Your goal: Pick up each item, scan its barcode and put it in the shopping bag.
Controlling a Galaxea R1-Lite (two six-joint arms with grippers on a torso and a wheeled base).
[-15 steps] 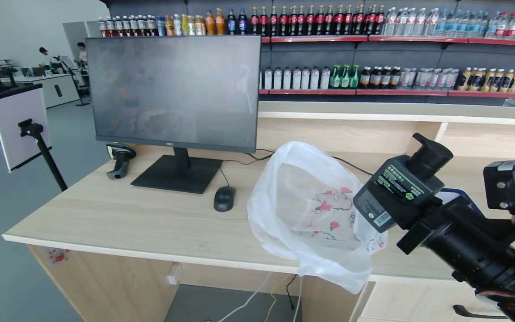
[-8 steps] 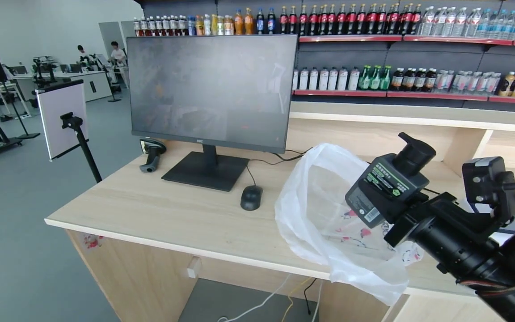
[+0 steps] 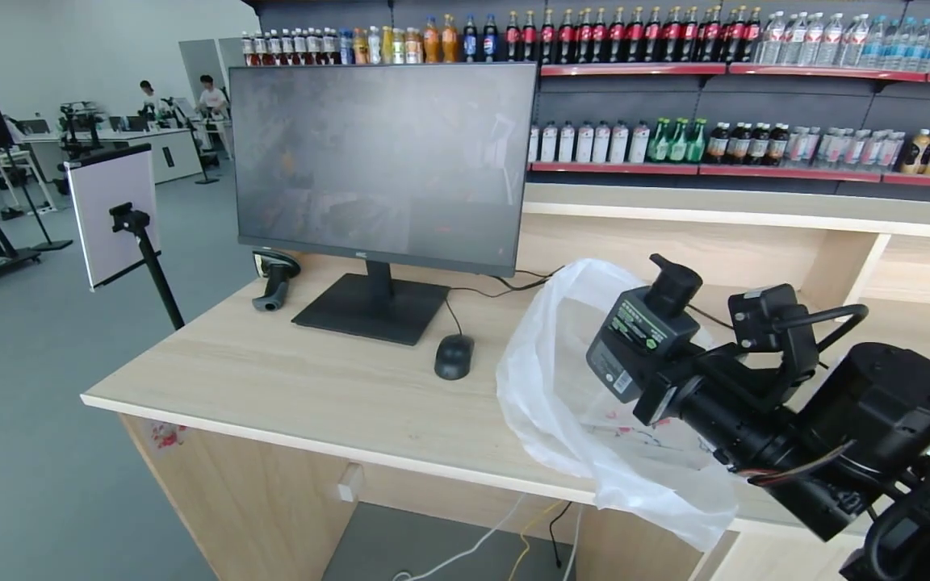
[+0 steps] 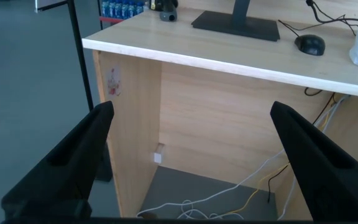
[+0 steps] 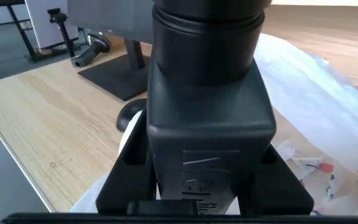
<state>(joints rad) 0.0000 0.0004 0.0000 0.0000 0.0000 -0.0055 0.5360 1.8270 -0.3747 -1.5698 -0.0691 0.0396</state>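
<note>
My right gripper (image 3: 657, 378) is shut on a dark square bottle (image 3: 638, 335) with a green label and a black cap, and a barcode on its lower side. It holds the bottle tilted above the white plastic shopping bag (image 3: 566, 379), which stands open on the wooden counter (image 3: 287, 387). In the right wrist view the bottle (image 5: 210, 118) sits between the gripper (image 5: 207, 186) fingers, with the bag (image 5: 319, 81) behind it. A black handheld barcode scanner (image 3: 274, 278) stands left of the monitor. My left gripper (image 4: 191, 168) hangs open, low in front of the counter (image 4: 229, 56).
A monitor (image 3: 384, 161) on its stand and a black mouse (image 3: 454, 356) sit on the counter left of the bag. Cables run behind the monitor and under the counter. Drink shelves (image 3: 756, 73) line the back wall. A tripod with a white board (image 3: 114, 210) stands off the counter's left end.
The head view swung left early on. Since then my right gripper has carried the bottle leftward and farther out over the bag. The bag, scanner and mouse stayed put.
</note>
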